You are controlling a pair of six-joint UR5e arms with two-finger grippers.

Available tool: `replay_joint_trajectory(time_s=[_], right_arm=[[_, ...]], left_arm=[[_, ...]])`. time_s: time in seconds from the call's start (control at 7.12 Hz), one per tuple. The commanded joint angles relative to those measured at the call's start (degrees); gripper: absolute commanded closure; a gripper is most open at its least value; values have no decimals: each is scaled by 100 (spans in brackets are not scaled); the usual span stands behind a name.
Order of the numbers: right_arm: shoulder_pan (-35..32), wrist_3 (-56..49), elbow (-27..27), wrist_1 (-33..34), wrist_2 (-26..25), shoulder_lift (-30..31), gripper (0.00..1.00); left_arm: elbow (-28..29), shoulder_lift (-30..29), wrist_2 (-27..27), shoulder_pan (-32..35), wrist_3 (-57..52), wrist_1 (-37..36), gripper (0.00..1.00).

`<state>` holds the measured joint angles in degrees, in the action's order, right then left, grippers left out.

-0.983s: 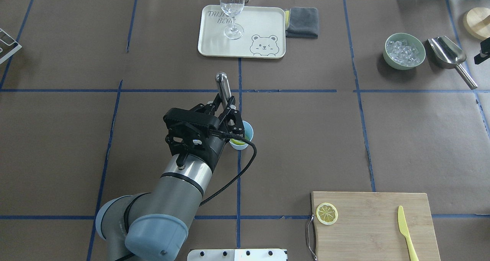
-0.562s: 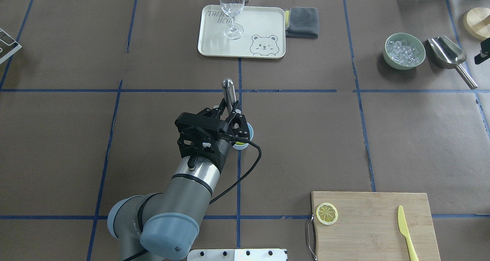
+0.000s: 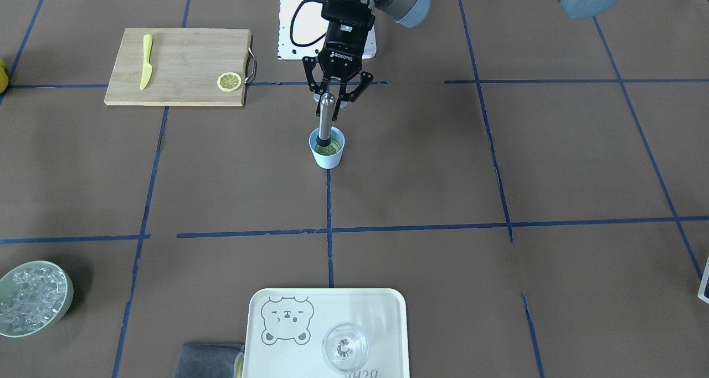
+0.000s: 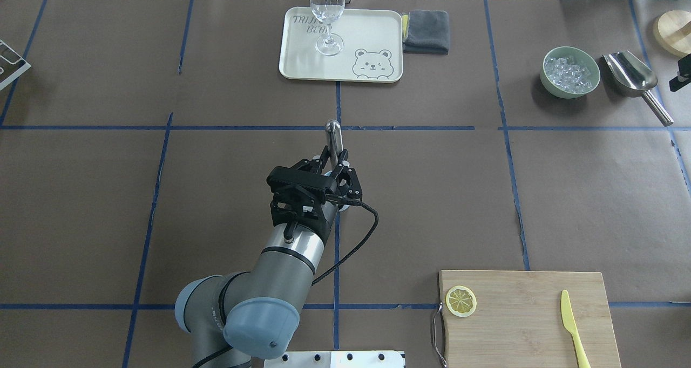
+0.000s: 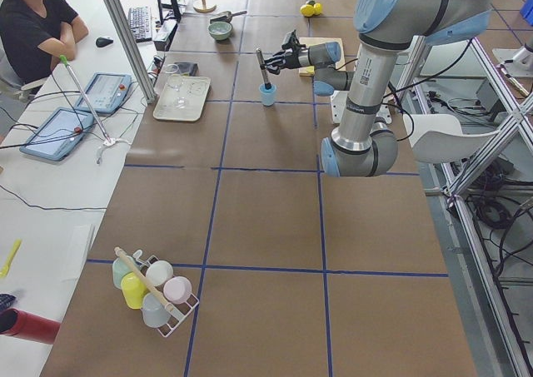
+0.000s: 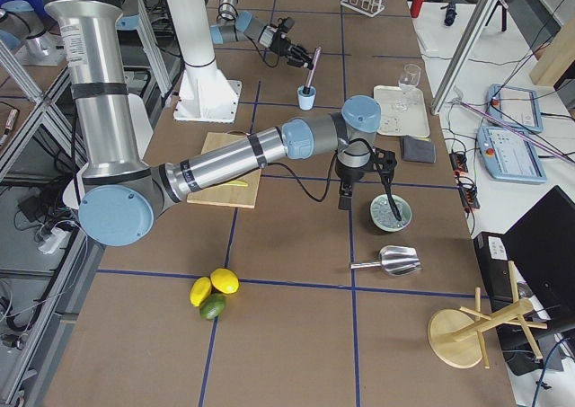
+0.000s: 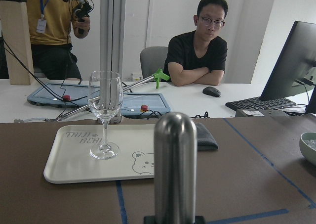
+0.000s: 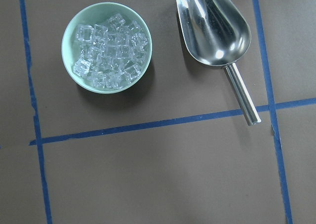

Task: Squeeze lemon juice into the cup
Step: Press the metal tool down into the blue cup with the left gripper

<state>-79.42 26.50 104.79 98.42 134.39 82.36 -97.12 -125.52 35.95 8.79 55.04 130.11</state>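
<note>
The pale blue cup [image 3: 328, 156] stands near the table's middle with a yellow-green lemon slice [image 3: 327, 149] inside. My left gripper [image 3: 332, 97] is shut on a metal muddler [image 3: 324, 118] whose lower end is just entering the cup above the lemon. From overhead, the gripper [image 4: 336, 167] hides nearly all of the cup [image 4: 344, 208]; the muddler [image 4: 335, 137] sticks out beyond it. The left wrist view shows the muddler's rounded top [image 7: 175, 159]. A second lemon slice [image 4: 461, 301] lies on the cutting board. My right gripper [image 6: 361, 175] hovers by the ice bowl, open.
A wooden cutting board [image 4: 529, 325] with a yellow knife [image 4: 572, 325] lies front right. A green bowl of ice [image 8: 106, 46] and a metal scoop [image 8: 215, 31] sit far right. A tray [image 4: 372, 39] with a wine glass [image 4: 327, 12] and a grey cloth [image 4: 426, 31] are at the back.
My left arm has moved down and slightly right with the muddler. The muddler's top has shifted right and the gripper now covers more of the cup.
</note>
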Motion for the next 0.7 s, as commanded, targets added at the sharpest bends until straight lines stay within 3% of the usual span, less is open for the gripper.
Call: replay_joint_trajectory(time_s=[0.0,0.56], right_arm=[[-12,-4,-81,-7,9,-36,0],[-30,-5,-82,-7,9,-45,0]], left_arm=[[209,-25,0,8,15,32,100],[553,-34,9,0,7,428,100]])
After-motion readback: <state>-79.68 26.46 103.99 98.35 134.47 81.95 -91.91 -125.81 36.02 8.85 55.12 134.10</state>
